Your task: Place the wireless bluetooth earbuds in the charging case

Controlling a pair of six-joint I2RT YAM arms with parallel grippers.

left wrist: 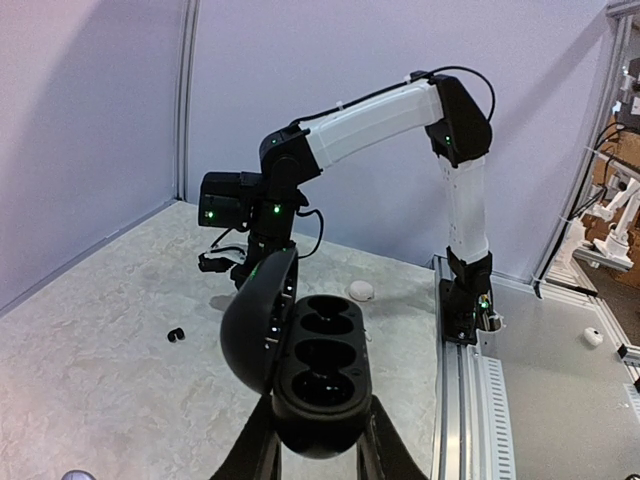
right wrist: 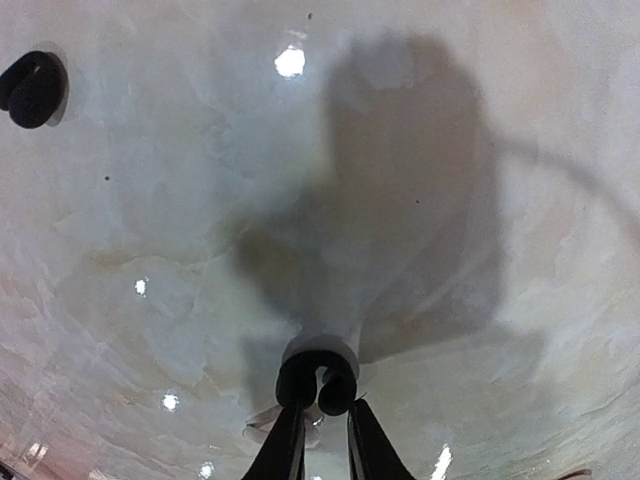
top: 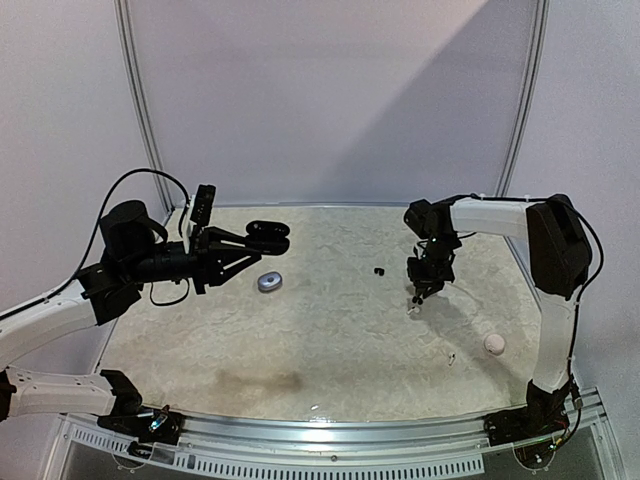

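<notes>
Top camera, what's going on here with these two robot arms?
The left gripper holds an open black charging case up off the table; its sockets look empty. The right gripper pinches a small earbud just above the table. A black earbud lies loose nearby, along with a closed grey case and a white case.

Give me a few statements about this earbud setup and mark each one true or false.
1. The left gripper holds the black case with its lid open. True.
2. The right gripper is empty. False: it pinches a black earbud.
3. The white case lies beside the left arm. False: it lies near the right arm's base.
4. A second black earbud lies loose on the table. True.
</notes>
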